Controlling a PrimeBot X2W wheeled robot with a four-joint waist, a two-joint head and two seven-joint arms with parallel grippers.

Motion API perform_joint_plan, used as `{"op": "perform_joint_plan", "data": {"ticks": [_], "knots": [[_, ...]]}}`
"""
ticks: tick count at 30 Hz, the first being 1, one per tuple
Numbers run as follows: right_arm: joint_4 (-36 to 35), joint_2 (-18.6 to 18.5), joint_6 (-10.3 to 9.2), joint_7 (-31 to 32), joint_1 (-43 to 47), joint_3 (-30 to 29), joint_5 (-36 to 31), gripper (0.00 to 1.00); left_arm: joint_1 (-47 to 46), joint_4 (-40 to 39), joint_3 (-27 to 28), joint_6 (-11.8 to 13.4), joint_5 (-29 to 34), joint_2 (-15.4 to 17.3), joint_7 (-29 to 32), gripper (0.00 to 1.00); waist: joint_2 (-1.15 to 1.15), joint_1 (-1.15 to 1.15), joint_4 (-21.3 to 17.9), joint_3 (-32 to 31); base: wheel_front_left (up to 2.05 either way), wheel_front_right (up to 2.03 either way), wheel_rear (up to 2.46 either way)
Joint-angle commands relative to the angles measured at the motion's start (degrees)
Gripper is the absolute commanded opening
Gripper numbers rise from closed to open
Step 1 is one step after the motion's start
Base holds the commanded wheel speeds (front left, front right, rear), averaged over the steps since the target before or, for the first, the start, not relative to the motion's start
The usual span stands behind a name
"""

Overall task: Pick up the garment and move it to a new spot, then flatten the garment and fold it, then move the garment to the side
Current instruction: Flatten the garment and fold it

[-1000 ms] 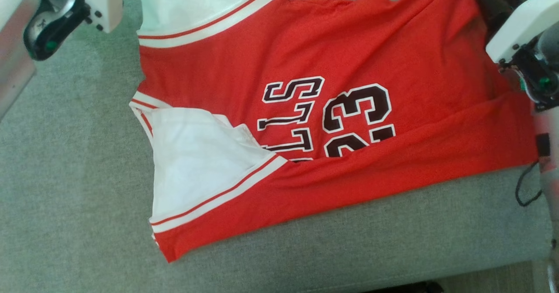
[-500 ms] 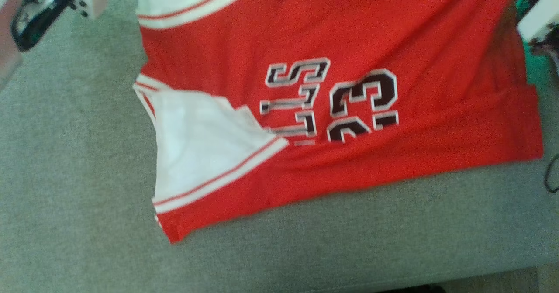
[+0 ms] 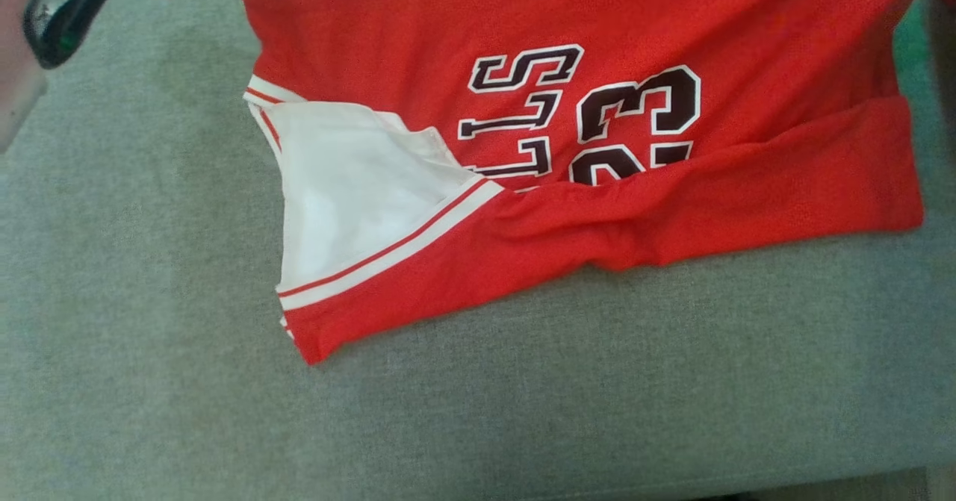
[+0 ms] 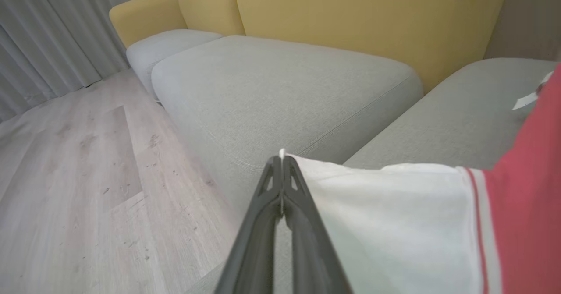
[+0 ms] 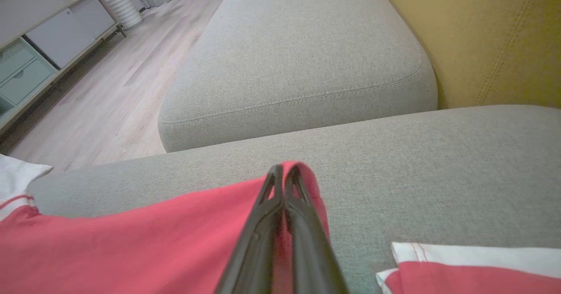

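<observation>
- The left gripper (image 4: 282,159) has its fingers pressed together on the white edge of the jersey's (image 3: 597,113) sleeve, with a sliver of cloth poking out at the tips.
- The jersey lies sideways on the grey sofa seat (image 3: 149,322). Its white sleeve is to the left, the dark lettering and number are in the middle, and the red hem is to the right. The far edge runs out past the top of the head view.
- A rolled fold along the near edge covers the lower part of the print.
- The right gripper (image 5: 285,170) is pinched on a raised peak of red cloth at the hem end.
- The jersey looks light, thin and limp. It will likely sag between two holds and bunch wherever it drags over the seat. Nothing about it seems fragile, but smooth knit could slip from a shallow pinch.
- The best holds are probably the banded sleeve edge and the hem corners, where the doubled cloth gives more to bite.
- The seat is woven, soft and slightly grippy, so sliding may wrinkle the cloth.
- To the left hangs a grey curtain (image 4: 44,35) over a pale wood floor (image 4: 65,175), then a second cushion (image 4: 271,79) and a yellow backrest (image 4: 350,18).
- The right wrist view shows a low cabinet (image 5: 48,40) across the floor.
</observation>
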Motion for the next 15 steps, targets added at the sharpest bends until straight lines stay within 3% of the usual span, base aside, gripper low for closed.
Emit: {"op": "perform_joint_plan", "data": {"ticks": [1, 7, 15], "knots": [[-2.68, -1.66, -0.05, -0.59, 2.55, -0.24, 0.84, 0.00, -2.16, -1.71, 2.50, 0.12, -1.06, 2.15, -0.65, 0.00, 0.00, 0.00, 0.53, -0.57, 0.00, 0.00, 0.00], [-5.85, -2.63, -0.05, -1.19, 8.19, -0.75, 1.85, 0.00, 1.44, -8.54, 2.50, 0.12, -3.68, 5.38, -2.61, 0.00, 0.00, 0.00, 1.93, -2.24, 0.00, 0.00, 0.00], [-10.45, -3.92, -0.05, -1.90, 17.20, -4.11, 3.34, 0.00, 10.26, -19.66, 3.94, 0.88, -9.07, 12.22, -5.31, 0.00, 0.00, 0.00, 3.72, -4.36, 0.00, 0.00, 0.00]]}}
